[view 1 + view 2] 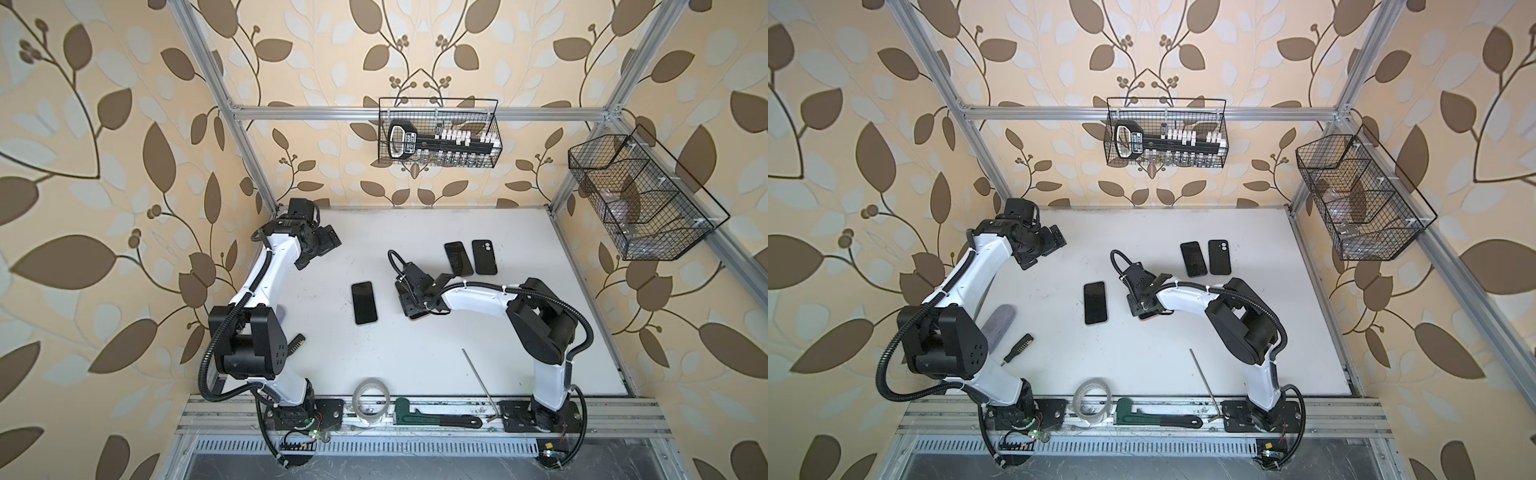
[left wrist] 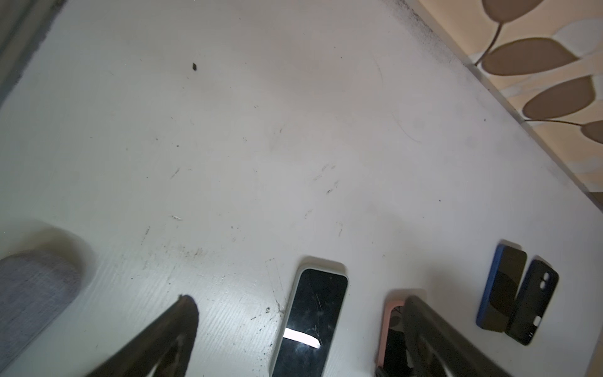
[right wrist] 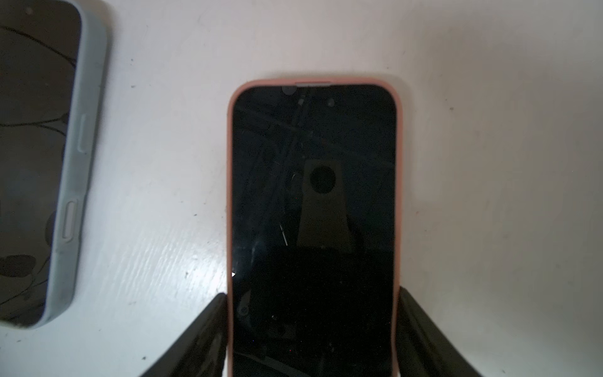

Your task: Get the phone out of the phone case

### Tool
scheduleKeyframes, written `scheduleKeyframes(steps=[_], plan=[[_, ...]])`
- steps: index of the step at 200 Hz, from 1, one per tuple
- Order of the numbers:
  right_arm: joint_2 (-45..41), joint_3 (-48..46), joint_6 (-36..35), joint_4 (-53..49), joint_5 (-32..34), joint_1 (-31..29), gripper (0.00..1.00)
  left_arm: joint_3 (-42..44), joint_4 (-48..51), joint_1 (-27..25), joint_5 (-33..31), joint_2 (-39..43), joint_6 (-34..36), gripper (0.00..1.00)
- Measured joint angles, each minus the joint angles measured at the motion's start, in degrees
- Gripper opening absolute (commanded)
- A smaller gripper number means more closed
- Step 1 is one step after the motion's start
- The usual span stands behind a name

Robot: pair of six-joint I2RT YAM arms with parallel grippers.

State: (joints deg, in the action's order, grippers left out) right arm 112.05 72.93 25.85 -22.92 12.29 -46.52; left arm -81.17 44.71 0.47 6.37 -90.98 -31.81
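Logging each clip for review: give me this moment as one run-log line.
phase: grasp | right gripper: shut on pink-cased phone, flat on table | left gripper: open, empty | removal: not yet done

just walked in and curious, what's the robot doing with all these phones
The right gripper is closed on the long sides of the pink-cased phone, which lies screen up on the table, still fully in its case. The left gripper hangs open over the table's far left, holding nothing. A grey-cased phone lies beside the pink one, and farther back a blue-cased phone lies next to a black case.
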Motion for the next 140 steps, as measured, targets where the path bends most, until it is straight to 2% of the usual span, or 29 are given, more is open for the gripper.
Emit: scheduleKeyframes(steps=[36,54,95,140], plan=[[-1.3,-1.6,-1.5,0.6,-3.1,1.8,0.66,11.7,-6.3,-0.2,11.8,3.9,-6.3,0.99],[-3.3,-4.0,-1.7,1.6,-5.6,3.1,0.66,17.0,-9.6,-1.7,15.3,7.5,-9.6,0.99],[-6.6,-7.1,-1.7,2.9,-11.7,6.4,0.66,22.3,-19.1,-10.9,20.8,14.9,-15.6,0.99],[-10.4,-8.6,-1.0,4.7,-18.2,9.0,0.66,26.5,-29.0,-18.7,22.9,12.9,-18.0,0.97]])
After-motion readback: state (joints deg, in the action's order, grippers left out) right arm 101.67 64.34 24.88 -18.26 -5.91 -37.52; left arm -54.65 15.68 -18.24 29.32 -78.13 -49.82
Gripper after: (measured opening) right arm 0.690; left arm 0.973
